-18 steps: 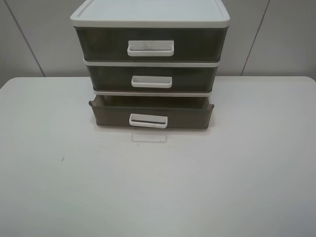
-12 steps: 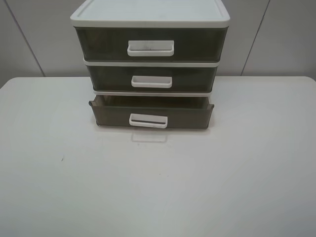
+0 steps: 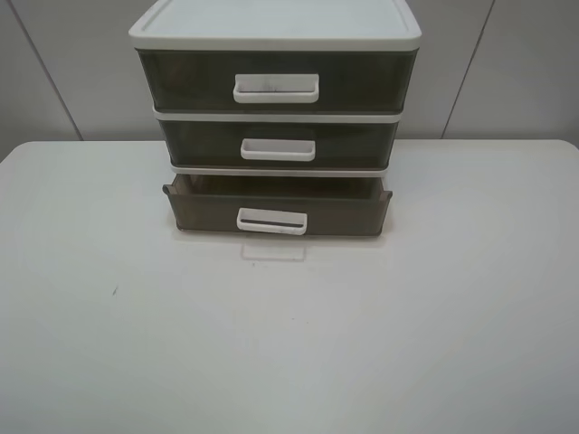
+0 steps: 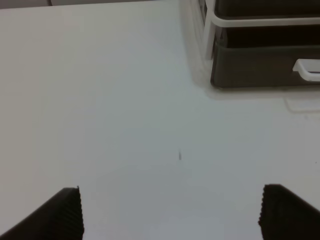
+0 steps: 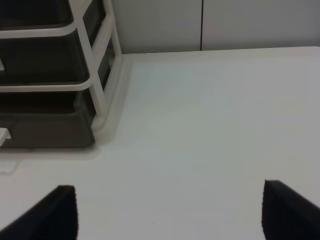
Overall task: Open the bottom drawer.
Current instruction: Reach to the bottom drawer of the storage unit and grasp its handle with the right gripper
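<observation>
The bottom drawer (image 3: pixel 276 213) is a shallow smoky-brown plastic drawer with a white loop handle (image 3: pixel 271 221). It sticks out a little from the white-framed three-drawer cabinet (image 3: pixel 275 32). It also shows in the left wrist view (image 4: pixel 260 65) and in the right wrist view (image 5: pixel 45 127). My left gripper (image 4: pixel 172 212) is open and empty over the bare table, apart from the drawer. My right gripper (image 5: pixel 170 212) is open and empty, also apart from it. Neither arm shows in the exterior high view.
The middle drawer (image 3: pixel 278 145) and the taller top drawer (image 3: pixel 276 81) sit pushed in above. The cabinet stands at the back middle of the white table (image 3: pixel 289 344). A small dark speck (image 3: pixel 114 291) marks the table at the left. A grey panelled wall (image 3: pixel 525 72) stands behind.
</observation>
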You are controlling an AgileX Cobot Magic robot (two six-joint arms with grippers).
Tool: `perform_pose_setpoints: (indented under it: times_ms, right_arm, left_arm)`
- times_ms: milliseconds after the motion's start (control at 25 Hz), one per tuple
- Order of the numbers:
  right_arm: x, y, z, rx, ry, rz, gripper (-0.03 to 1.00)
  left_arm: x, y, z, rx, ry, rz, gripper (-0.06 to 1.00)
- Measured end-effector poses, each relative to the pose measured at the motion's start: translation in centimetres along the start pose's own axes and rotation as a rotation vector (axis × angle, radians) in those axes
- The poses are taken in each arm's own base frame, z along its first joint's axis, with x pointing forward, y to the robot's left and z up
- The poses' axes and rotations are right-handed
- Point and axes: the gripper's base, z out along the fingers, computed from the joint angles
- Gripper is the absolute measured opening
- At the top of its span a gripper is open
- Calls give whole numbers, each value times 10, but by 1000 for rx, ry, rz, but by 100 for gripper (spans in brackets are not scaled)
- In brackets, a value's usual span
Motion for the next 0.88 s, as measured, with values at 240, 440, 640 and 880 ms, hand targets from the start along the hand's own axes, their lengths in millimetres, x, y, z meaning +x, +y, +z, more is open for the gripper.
perform_pose_setpoints:
  times_ms: [240,440,640,880]
  right_arm:
    - [-17,0,11,-3,95,-21,63]
    - [-74,6,26,-64,186,-65,63]
    - [-125,22,68,-116,252,-105,63]
    - [-127,78,134,-316,346,-237,63]
  left_arm:
    - [0,0,0,0,0,0,72]
    - [0,0,0,0,0,0,72]
    - [0,0,0,0,0,0,72]
    - [0,0,0,0,0,0,72]
